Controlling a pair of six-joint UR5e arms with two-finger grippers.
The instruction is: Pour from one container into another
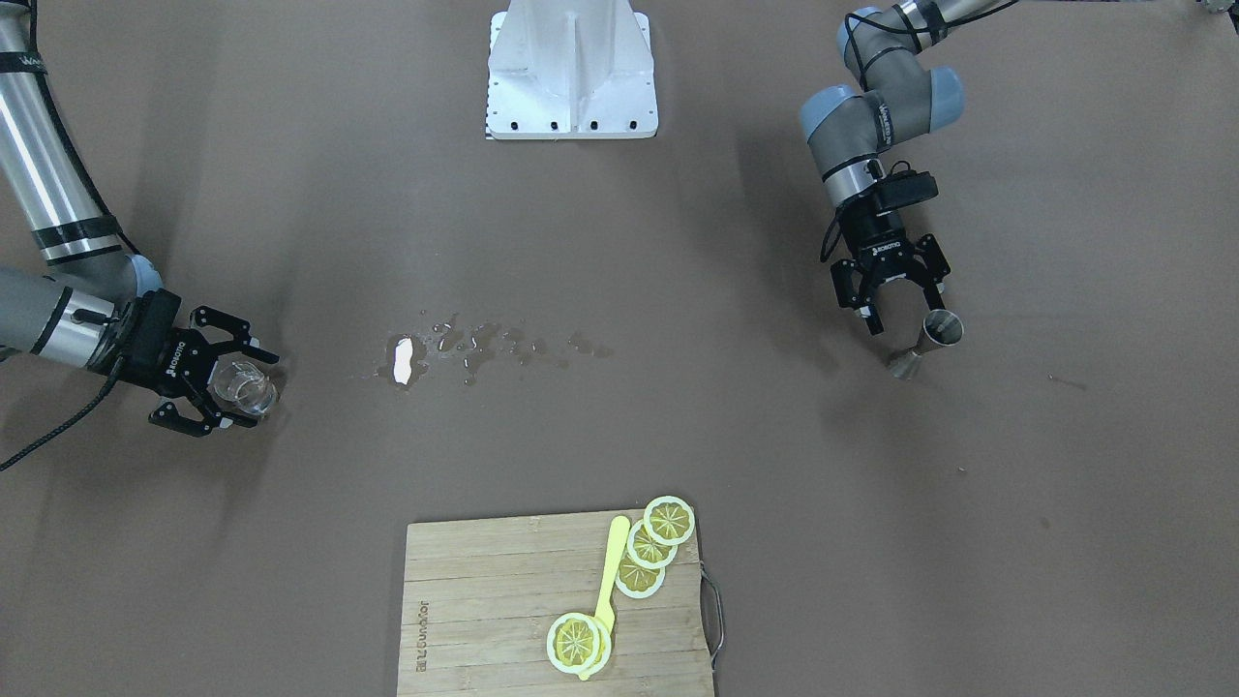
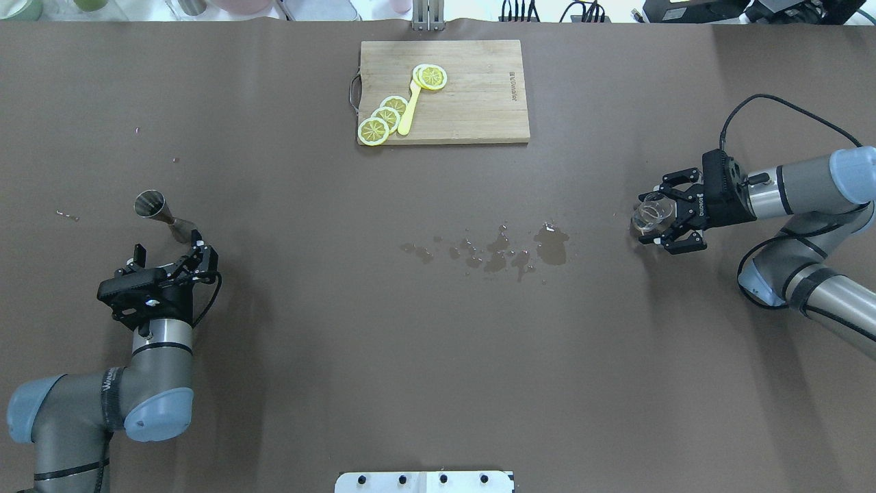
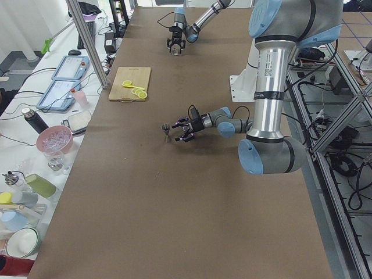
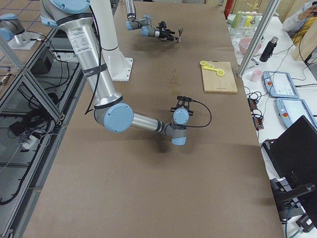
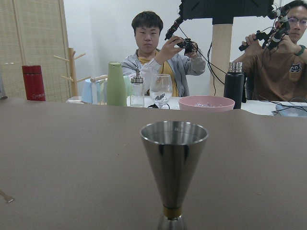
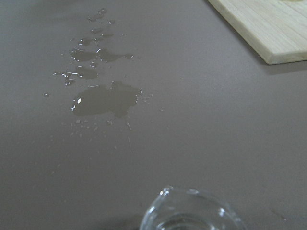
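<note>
Overhead exterior: the left gripper [image 2: 170,244] has its fingers spread wide and empty. The metal jigger [image 2: 163,214] stands on the desk [image 2: 410,356] just beyond the fingertips, its foot near one tip. The right gripper [image 2: 648,219] has a finger on either side of a clear glass [image 2: 647,211]; whether they press it cannot be told. Left wrist-mounted: the jigger stands upright, centred straight ahead. Right wrist-mounted: the glass rim shows at the bottom edge, with a wet patch [image 6: 105,98] on the desk well beyond it
</note>
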